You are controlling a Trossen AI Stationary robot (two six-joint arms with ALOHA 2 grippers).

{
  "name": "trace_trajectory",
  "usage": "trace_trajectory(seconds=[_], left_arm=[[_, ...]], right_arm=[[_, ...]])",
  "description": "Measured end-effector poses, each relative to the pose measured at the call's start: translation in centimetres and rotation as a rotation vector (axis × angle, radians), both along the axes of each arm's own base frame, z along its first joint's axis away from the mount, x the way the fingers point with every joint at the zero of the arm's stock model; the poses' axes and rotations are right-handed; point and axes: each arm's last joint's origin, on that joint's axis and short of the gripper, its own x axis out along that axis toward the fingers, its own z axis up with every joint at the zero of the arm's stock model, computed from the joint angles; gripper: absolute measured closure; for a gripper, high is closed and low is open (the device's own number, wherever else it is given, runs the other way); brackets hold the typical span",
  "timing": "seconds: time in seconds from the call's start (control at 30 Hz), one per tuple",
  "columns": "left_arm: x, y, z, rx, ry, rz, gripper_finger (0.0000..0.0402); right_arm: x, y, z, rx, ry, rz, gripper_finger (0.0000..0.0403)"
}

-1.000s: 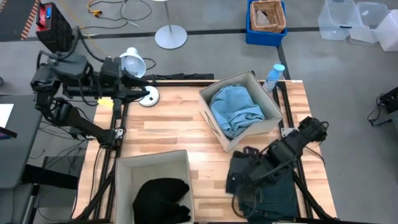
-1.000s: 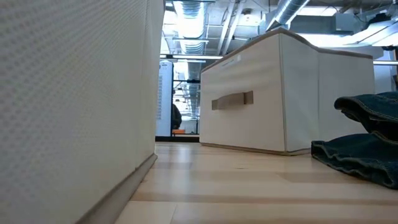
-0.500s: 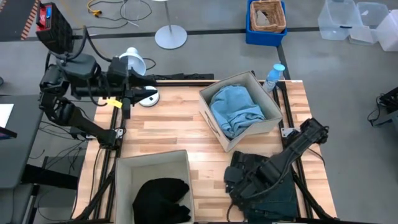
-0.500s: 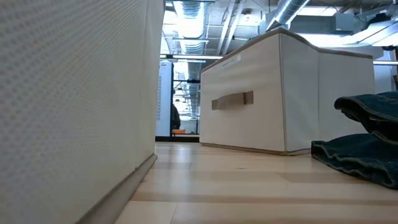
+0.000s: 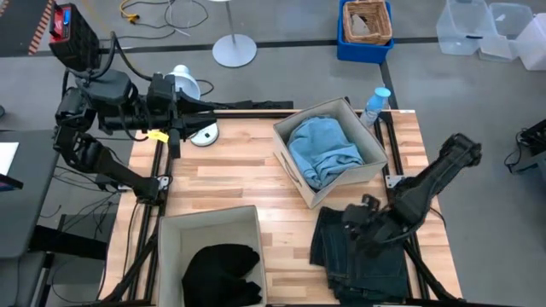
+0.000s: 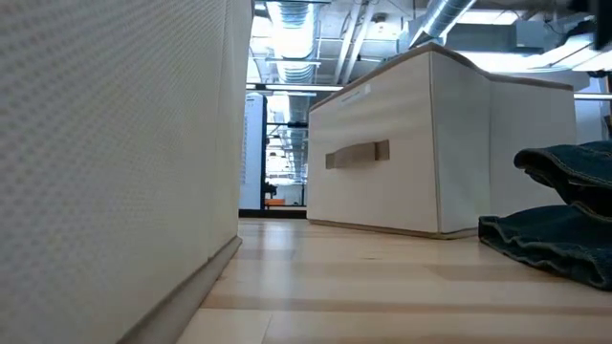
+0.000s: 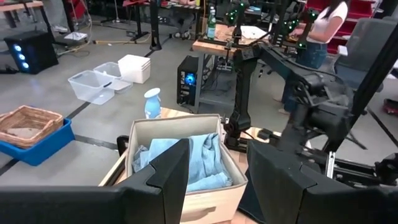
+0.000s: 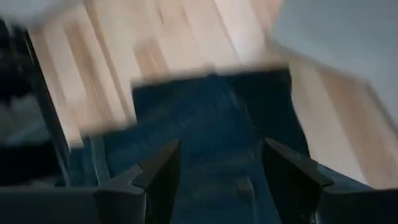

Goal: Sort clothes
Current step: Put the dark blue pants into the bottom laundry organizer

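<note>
The dark blue-green jeans (image 5: 365, 256) lie spread flat on the table's near right corner; their folds also show in the low view (image 6: 564, 220). My right gripper (image 5: 354, 223) hovers open just above their far left part, with jeans below it in the right wrist view (image 8: 221, 162). A light blue garment (image 5: 322, 152) lies bunched in the beige box (image 5: 294, 175) at the far right. A black garment (image 5: 222, 271) lies in the beige box (image 5: 209, 223) at the near left. My left gripper (image 5: 198, 109) waits open at the far left edge. No turquoise top shows.
A water bottle (image 5: 375, 104) stands behind the far box. A white lamp (image 5: 181, 85) sits by the left arm. Bare wood (image 5: 230, 175) lies between the two boxes. In the left wrist view, the far box (image 7: 205, 199), the right arm (image 7: 311, 106) and a person (image 7: 320, 31) show.
My right gripper has moved down and toward the table's right edge, still over the left part of the jeans, which stay flat on the table. My left arm has swung a little toward the far edge.
</note>
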Motion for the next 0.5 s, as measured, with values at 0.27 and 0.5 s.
trace_trajectory(seconds=[0.27, 0.5], left_arm=[[0.2, 0.1, -0.1, -0.026, -0.004, 0.029, 0.0244], [1.3, 0.1, -0.4, -0.043, 0.012, 0.057, 0.0244]], right_arm=[[-3.8, -3.7, -2.1, 0.123, 0.184, 0.019, 0.0163], [-6.0, -5.5, -4.8, 0.170, 0.201, 0.041, 0.0163]])
